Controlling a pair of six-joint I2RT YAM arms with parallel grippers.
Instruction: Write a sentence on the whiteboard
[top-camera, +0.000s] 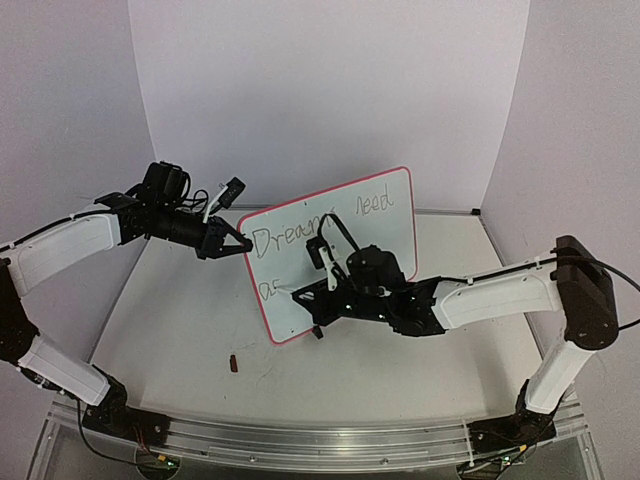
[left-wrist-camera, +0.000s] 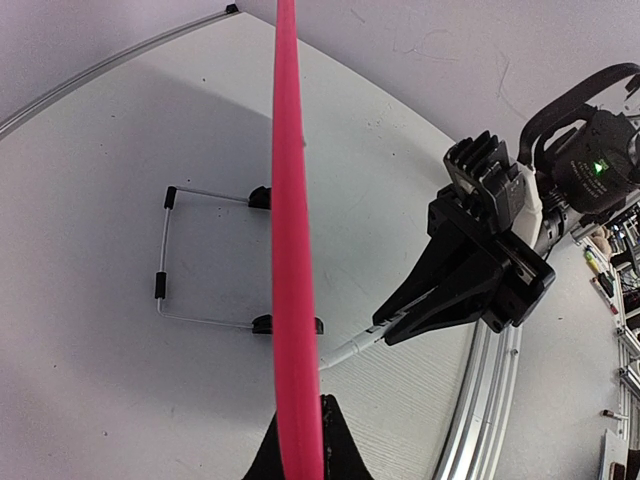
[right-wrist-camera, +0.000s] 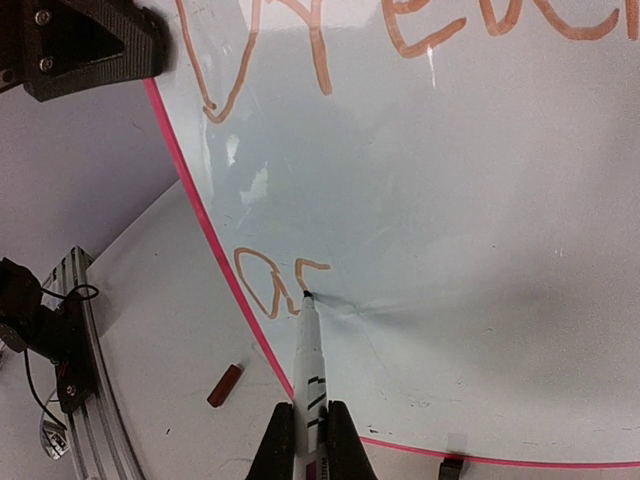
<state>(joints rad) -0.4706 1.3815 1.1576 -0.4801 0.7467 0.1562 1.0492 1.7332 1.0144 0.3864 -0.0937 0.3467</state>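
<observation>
Top external shows us the whiteboard (top-camera: 385, 240) standing tilted on the counter (top-camera: 180, 330). Its left edge is clenched by the left end effector (top-camera: 238, 243), which we judge steadies it against pen pressure. Our right end effector (right-wrist-camera: 310, 440) is clenched on the marker (right-wrist-camera: 306, 360), tip touching the board where the sentence (top-camera: 290, 238) starts a second line. A small reddish cap (right-wrist-camera: 225, 385) lies on the counter near the board's lower edge, out of the pen's way; a wire stand (left-wrist-camera: 165, 250) props the back.

The whiteboard (top-camera: 392, 238) stands upright on the table (top-camera: 180, 330) in front of me. It is glossy white in a thin red rounded frame and turned aslant. The sentence (top-camera: 300, 236) runs in thin slanted strokes, "Dreams need" along the top, with two letters of a second line at the lower left.
</observation>
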